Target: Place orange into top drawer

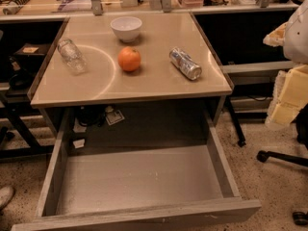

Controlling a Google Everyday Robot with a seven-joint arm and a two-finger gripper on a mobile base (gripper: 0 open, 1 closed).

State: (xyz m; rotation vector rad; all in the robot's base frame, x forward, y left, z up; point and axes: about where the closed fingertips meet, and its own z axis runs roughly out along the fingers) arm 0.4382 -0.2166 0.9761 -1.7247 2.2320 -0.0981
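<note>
Glass lies at the left of the desk [159,83]: a clear jar [71,56] on its side, its mouth towards the far left corner. Right of it, at the far middle, a white bowl [126,28] stands upright. Just near of the bowl, apart from it, the orange [129,59] sits on the desk top, roughly in the middle, between the jar and a can [185,63]. The silver can lies on its side at an angle, right of the orange and not touching it.

Below the desk top the drawer [139,182] is pulled out towards the near side, grey wood-grain, with its flat grey bottom showing and its front panel along the near edge of the view. The orange is on the desk, not in the drawer.

At the right edge, the hand [288,97] shows as pale yellowish blocks under a white arm part, beside the desk's right side and well apart from the orange. It is open. A black chair base [281,158] rests on the speckled floor below it.
</note>
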